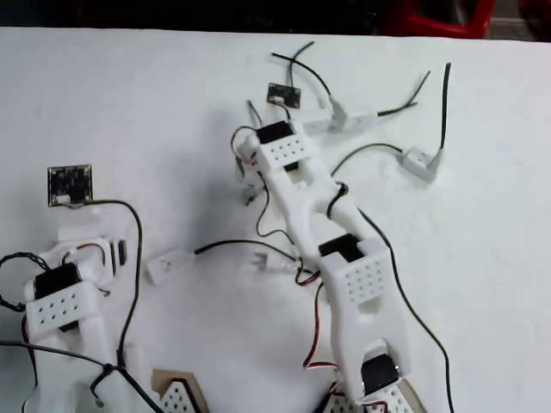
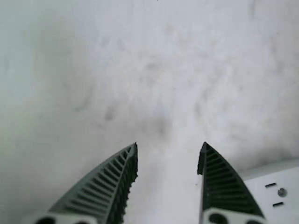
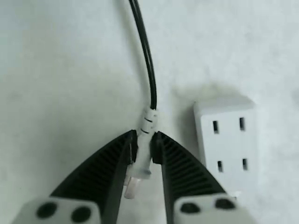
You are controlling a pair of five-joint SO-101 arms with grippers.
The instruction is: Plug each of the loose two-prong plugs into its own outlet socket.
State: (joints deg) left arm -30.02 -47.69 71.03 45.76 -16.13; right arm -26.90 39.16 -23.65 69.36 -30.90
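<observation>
So this looked like the grab-and-carry step for one plug; the right claw [image 3: 145, 134] was pinched tight on the body of a white two-prong plug [image 3: 142, 161], fingers pressed against both its sides, with the black cord [image 3: 144, 46] trailing away over the table [image 3: 56, 70]; the outlet block [image 3: 226, 140] sat just beside it, slots facing up, not touching the plug; couldn't tell if the plug was lifted or resting on the table. My guess for the next move: the prong end seemed to point back between the fingers, so it'd need turning to aim at a pair of slots, then lining up and pushing straight in; a crooked approach would probably just shove the block around. The left claw [image 2: 169, 144] was spread wide and holding nothing, hovering over bare table with a slotted white piece [image 2: 275, 186] near one finger.
</observation>
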